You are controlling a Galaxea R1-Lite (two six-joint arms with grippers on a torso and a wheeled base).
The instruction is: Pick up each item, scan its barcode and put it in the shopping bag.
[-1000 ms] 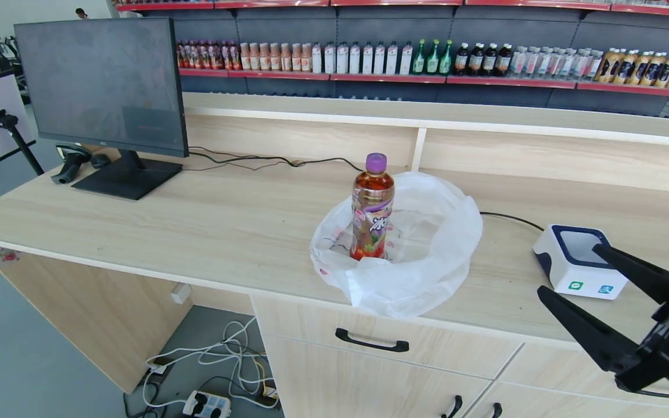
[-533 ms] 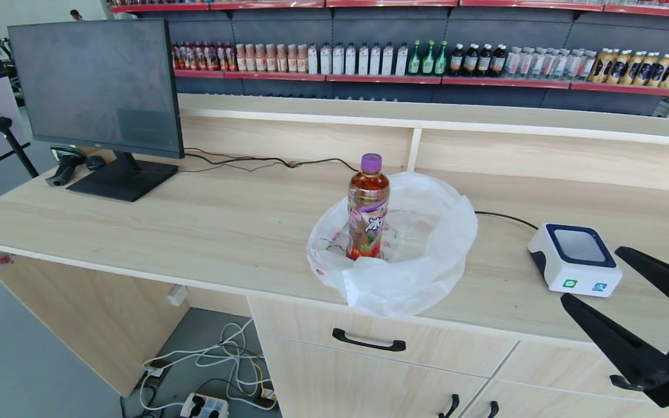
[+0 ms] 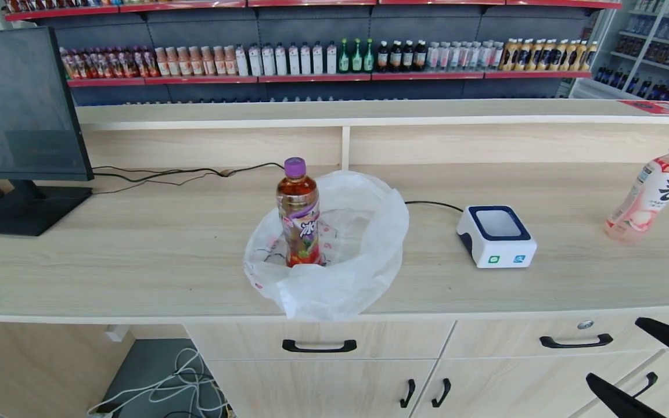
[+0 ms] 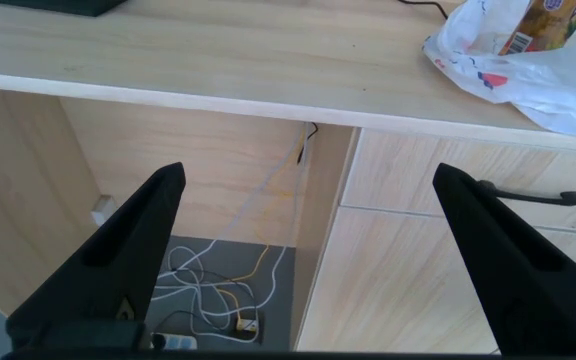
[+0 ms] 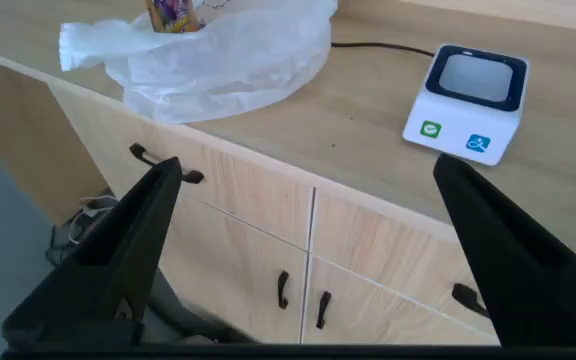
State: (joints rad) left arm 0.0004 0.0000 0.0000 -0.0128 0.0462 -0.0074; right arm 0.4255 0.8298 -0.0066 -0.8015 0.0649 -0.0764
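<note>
Head view: a tea bottle (image 3: 298,212) stands upright inside the open white shopping bag (image 3: 363,273), near the front edge of the pale wooden surface (image 3: 137,255). The bottle is clear plastic filled with amber-brown liquid. It is closed by a purple cap and wrapped in a purple-and-white label with fruit printed at its foot. The bag's thin, translucent film lies slumped around the bottle's lower part, leaving the upper half exposed. Near the bag, on the robot's right, sits a white barcode scanner (image 3: 496,235) with a dark blue rim round its window; a black cable (image 3: 427,204) runs from behind it. Farther right, well apart, a second bottle (image 3: 648,194) stands on the surface, with pale pink contents, a black cap and a white-and-pink label. The right pincer (image 3: 614,349) hangs below the surface's edge, before the drawers (image 3: 497,342), its two black fingers spread wide. Left wrist view: the left pincer (image 4: 308,180) also stands apart, below the surface's front edge.
</note>
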